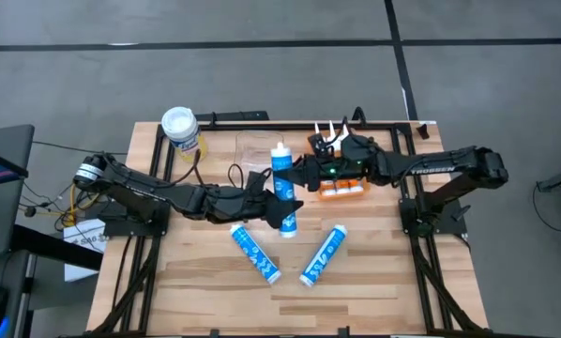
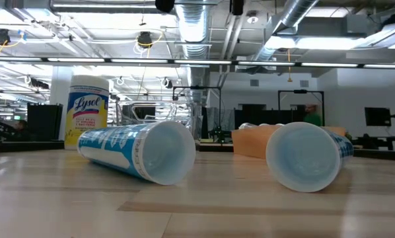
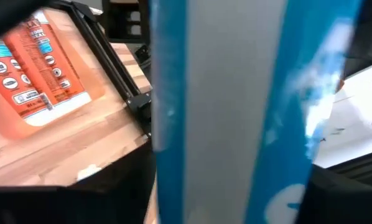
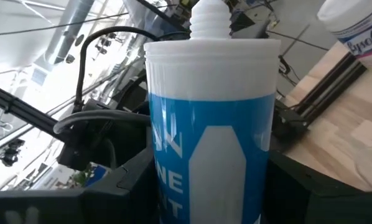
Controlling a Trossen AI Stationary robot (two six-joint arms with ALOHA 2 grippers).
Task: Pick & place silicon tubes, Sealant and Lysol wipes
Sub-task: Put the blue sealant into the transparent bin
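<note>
A blue-and-white silicone tube (image 1: pixel 282 188) is held above the table's middle, its white nozzle (image 1: pixel 280 148) toward the far edge. My left gripper (image 1: pixel 279 214) is at its base half and my right gripper (image 1: pixel 295 178) at its nozzle half, both shut on it. Two more silicone tubes (image 1: pixel 255 253) (image 1: pixel 323 255) lie on their sides on the near half of the table. The Lysol wipes (image 1: pixel 179 127) stand upright at the far left corner. Orange sealant tubes (image 1: pixel 342 189) lie under my right arm. My left gripper holds the tube's body near its base end (image 3: pixel 229 155), coming level from the table's left, across the tube. The tube fills the wrist view and hides the fingertips. The tube is lifted clear of the table. My right gripper holds the tube's body just below its white shoulder (image 4: pixel 173 186), between its two fingers (image 4: pixel 127 186). It comes about level from the table's right, across the tube. The tube is clear of the table, with its nozzle (image 4: pixel 208 18) free.
A clear plastic piece (image 1: pixel 252 150) lies at the far middle. White nozzles (image 1: pixel 332 131) are on the ends of the sealant tubes. Black frame rails (image 1: pixel 234 117) run along the far edge. Bare wood shows at the near edge (image 1: pixel 205 300).
</note>
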